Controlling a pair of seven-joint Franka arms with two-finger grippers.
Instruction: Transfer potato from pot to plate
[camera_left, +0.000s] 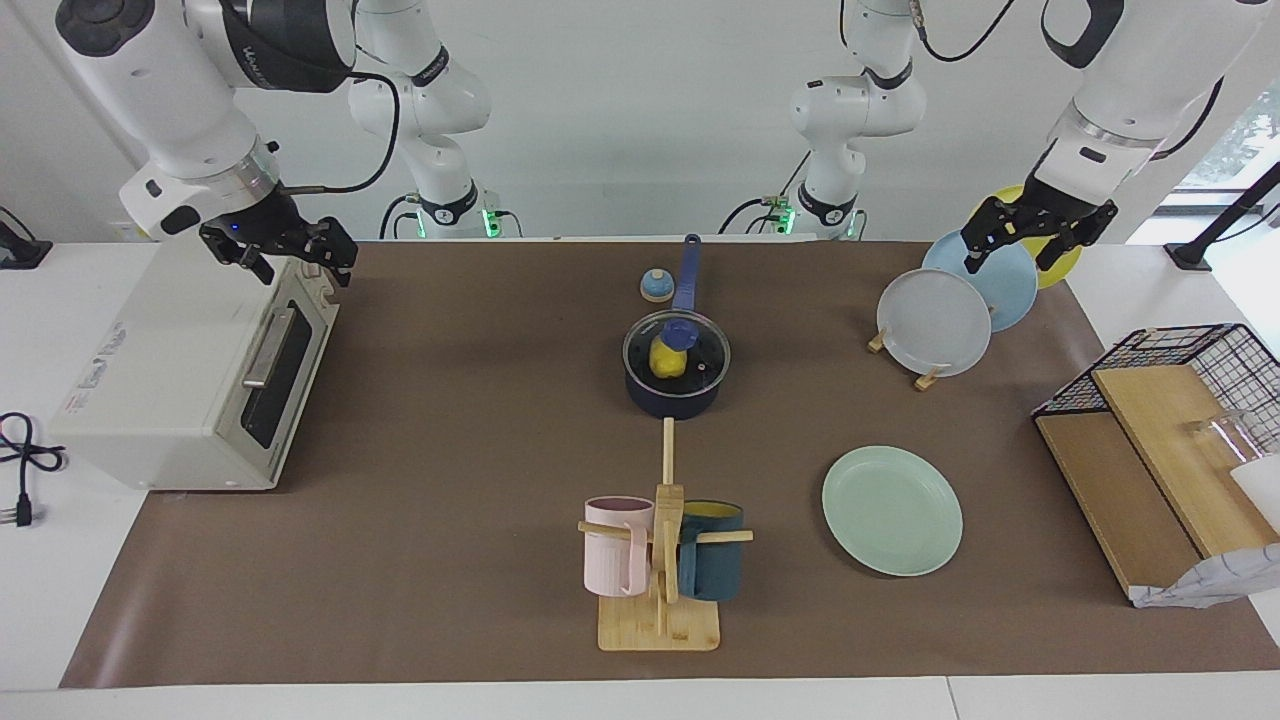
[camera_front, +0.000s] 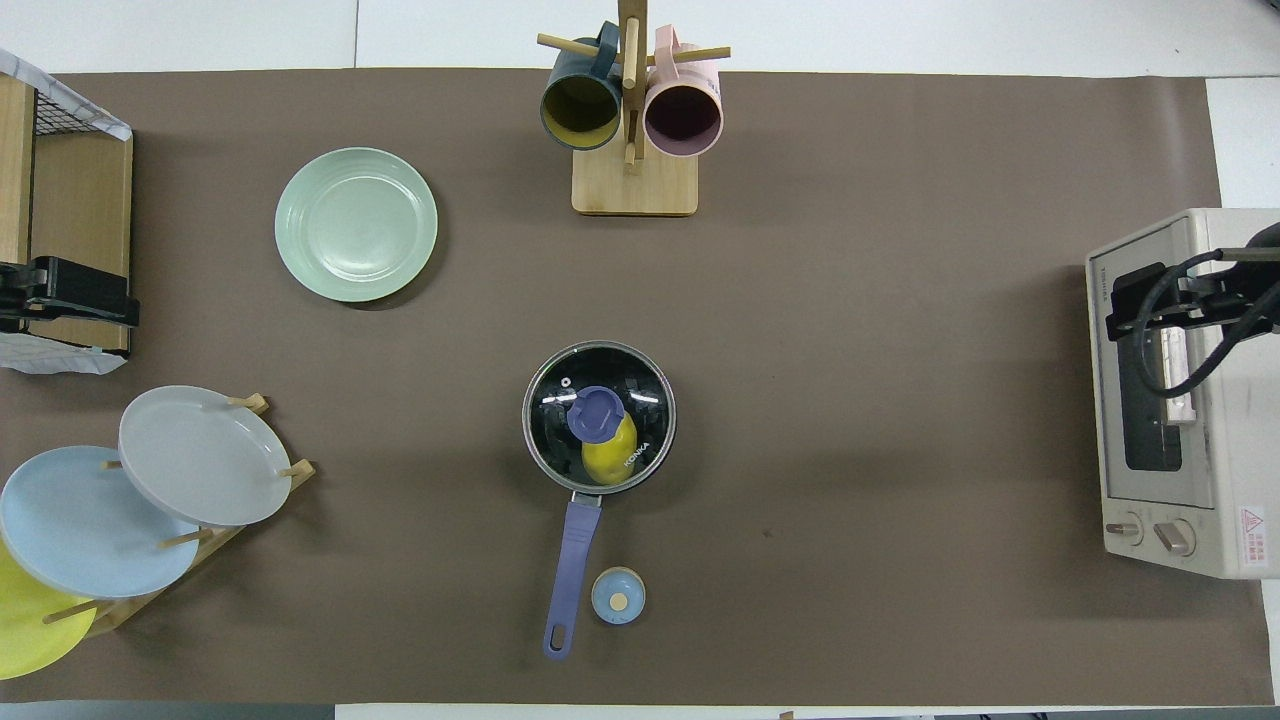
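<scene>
The dark navy pot (camera_left: 676, 395) stands mid-table, its blue handle (camera_front: 570, 570) pointing toward the robots. A glass lid with a blue knob (camera_front: 594, 413) covers it. The yellow potato (camera_left: 666, 361) lies inside and shows through the lid, also in the overhead view (camera_front: 612, 459). The mint-green plate (camera_left: 891, 510) lies flat and bare, farther from the robots than the pot, toward the left arm's end (camera_front: 356, 223). My left gripper (camera_left: 1030, 245) hangs open near the plate rack. My right gripper (camera_left: 290, 258) hangs open over the toaster oven. Both are empty and well away from the pot.
A mug tree (camera_left: 660, 560) with a pink and a teal mug stands farther from the robots than the pot. A small blue knob-like thing (camera_front: 618, 596) sits beside the pot handle. The toaster oven (camera_left: 190, 370), a rack with grey, blue and yellow plates (camera_left: 935, 322) and a wire basket (camera_left: 1190, 370) line the table's ends.
</scene>
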